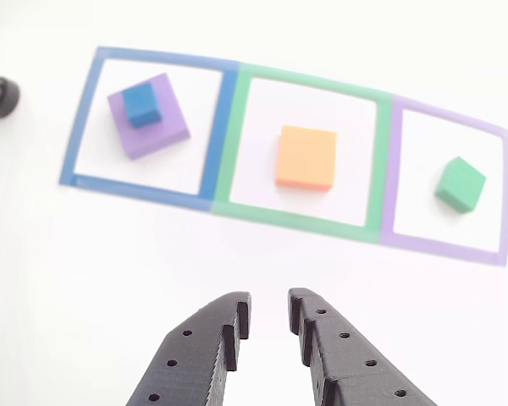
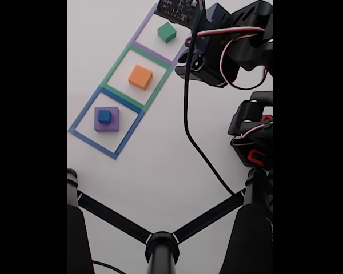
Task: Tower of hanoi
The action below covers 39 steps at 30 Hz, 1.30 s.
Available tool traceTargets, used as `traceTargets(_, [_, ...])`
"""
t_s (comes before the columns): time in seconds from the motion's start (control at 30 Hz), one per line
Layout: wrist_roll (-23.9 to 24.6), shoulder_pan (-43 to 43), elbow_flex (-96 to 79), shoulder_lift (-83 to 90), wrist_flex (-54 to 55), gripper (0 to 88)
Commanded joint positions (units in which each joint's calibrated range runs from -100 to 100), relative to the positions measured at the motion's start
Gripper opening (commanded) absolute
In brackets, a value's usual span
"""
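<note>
Tower of Hanoi blocks lie spread across three taped square outlines on the white table (image 1: 237,271). In the other view, from my gripper's side, the flat purple block (image 1: 152,118) sits inside the blue taped outline (image 1: 144,123) on the left, turned at an angle to the tape, and the small blue cube (image 1: 141,106) rests on top of it, toward its upper left part. The orange block (image 1: 306,157) lies alone in the middle of the green taped outline (image 1: 309,152). The green cube (image 1: 460,183) sits by itself in the purple taped outline (image 1: 449,182) on the right, also turned at an angle.

My gripper (image 1: 269,313) hangs at the bottom of that view, well apart from every block. Its two black fingers (image 1: 207,355) stand a narrow gap apart with nothing between them.

In the fixed view the same row runs diagonally, and the black arm (image 2: 234,51) with its cable (image 2: 191,131) stands beside the green cube's end.
</note>
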State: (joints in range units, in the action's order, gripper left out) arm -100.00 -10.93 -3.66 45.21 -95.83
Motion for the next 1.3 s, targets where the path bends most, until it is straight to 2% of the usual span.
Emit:
traceTargets(0.0, [0.0,-4.7,-1.5,2.9,1.0,0.7])
traceTargets(0.17, [0.0,-7.3,-11.9,5.1,9.8,2.7])
traceTargets(0.37, [0.0,-8.7,-33.2,8.1,31.6,13.9])
traceTargets(0.47, [0.0,-9.4,-44.8,9.0,45.3,22.2])
traceTargets(0.67, [0.0,-10.7,-69.2,7.8,82.1,28.1])
traceTargets(0.7, [0.0,-10.8,-71.4,7.1,85.7,28.6])
traceTargets(0.8, [0.0,-11.8,-75.1,4.5,92.5,28.7])
traceTargets(0.97, [0.0,-12.5,-81.7,-4.3,111.3,29.4])
traceTargets(1.27, [0.0,-10.6,-83.1,-21.7,131.1,29.8])
